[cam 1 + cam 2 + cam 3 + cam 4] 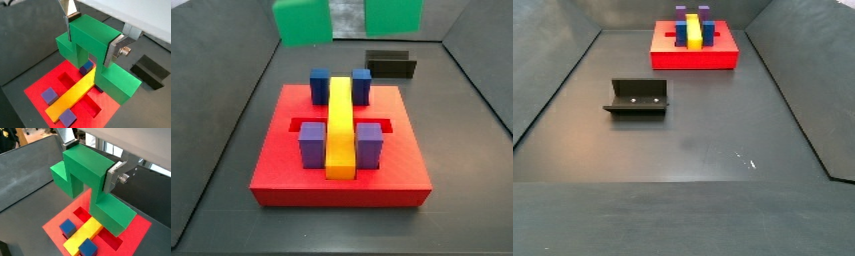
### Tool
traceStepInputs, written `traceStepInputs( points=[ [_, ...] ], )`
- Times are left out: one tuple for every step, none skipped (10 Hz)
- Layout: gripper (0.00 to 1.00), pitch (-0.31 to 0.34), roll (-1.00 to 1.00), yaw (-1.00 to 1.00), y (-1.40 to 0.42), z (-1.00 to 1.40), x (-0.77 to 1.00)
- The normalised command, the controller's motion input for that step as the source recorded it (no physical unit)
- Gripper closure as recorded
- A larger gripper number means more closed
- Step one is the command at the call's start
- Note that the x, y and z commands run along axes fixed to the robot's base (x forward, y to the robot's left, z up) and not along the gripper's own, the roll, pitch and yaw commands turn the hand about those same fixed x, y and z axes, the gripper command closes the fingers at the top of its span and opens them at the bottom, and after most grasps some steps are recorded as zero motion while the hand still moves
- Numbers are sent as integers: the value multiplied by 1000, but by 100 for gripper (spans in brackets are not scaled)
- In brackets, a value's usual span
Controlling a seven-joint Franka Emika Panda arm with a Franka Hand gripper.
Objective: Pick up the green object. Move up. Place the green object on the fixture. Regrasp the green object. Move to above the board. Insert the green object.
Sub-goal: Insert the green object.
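Now gripper [90,40] jaws clamp green object [100,60] above board [40,85].

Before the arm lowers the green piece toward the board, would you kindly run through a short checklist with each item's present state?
1. Gripper shut on the green object, finger plates on both sides in both wrist views: ok.
2. Green object above the board, apart from it: ok.
3. Its two legs point down: ok.
4. Notch in line with the yellow bar: cannot tell.
5. Fixture bare, away from the board: ok.
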Motion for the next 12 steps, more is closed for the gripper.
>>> traceStepInputs(
  points=[
    [100,-140,13,157,-166,-471,0],
    [100,-41,147,14,-197,-329,86],
    [100,0,214,0,-194,-289,169],
    [100,0,223,0,-183,-326,240],
    [100,11,221,0,-163,-294,257],
    [100,163,211,-20,-163,-420,560],
    [100,250,187,-77,-169,-494,489],
    [100,254,174,-66,-157,-523,257],
    [100,253,180,-74,-120,-489,103],
    [100,250,156,-77,-71,-420,40],
    [100,241,84,-89,0,-320,0],
    [100,213,36,-97,0,-197,0]
  ],
)
